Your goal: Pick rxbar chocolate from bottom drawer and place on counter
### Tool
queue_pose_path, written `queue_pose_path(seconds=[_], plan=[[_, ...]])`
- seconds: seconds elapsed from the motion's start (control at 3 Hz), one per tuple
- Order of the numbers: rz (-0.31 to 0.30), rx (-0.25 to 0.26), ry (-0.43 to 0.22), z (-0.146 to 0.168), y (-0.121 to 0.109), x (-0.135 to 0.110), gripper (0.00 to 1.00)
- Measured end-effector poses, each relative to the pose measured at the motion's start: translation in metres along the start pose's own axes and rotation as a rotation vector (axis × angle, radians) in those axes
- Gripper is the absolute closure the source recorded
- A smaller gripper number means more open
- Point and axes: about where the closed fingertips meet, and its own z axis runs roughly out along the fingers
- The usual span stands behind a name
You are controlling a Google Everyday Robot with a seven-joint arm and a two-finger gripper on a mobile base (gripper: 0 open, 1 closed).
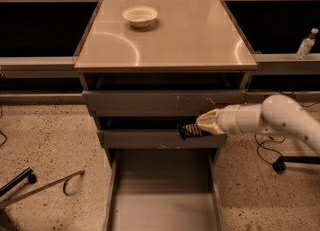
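My gripper (pixel 186 131) reaches in from the right on a white arm and sits in front of the middle drawer front, above the back of the open bottom drawer (pixel 162 210). It is shut on a small dark flat thing with pale marks, the rxbar chocolate (pixel 183 132), which stands out against the pale fingers. The part of the bottom drawer's grey floor that shows is bare. The glossy tan counter (pixel 170 40) lies above, well clear of the gripper.
A white bowl (pixel 140 15) stands at the back left of the counter. Two shallower grey drawers (pixel 160 102) are partly pulled out above the bottom one. A clear bottle (pixel 305 43) stands on the right shelf. A chair base (pixel 30 187) and cables lie on the floor.
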Motion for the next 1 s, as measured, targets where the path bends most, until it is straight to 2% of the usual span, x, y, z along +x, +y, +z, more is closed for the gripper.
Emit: queue_pose_path(seconds=[0.33,0.67,1.0], plan=[[-0.072,-0.011,-0.056,-0.050,-0.028,-0.076,1.00],[-0.130,-0.014,-0.109,-0.097,-0.046,-0.139,1.00],[-0.192,0.012,-0.159,-0.140,-0.077,-0.204,1.00]])
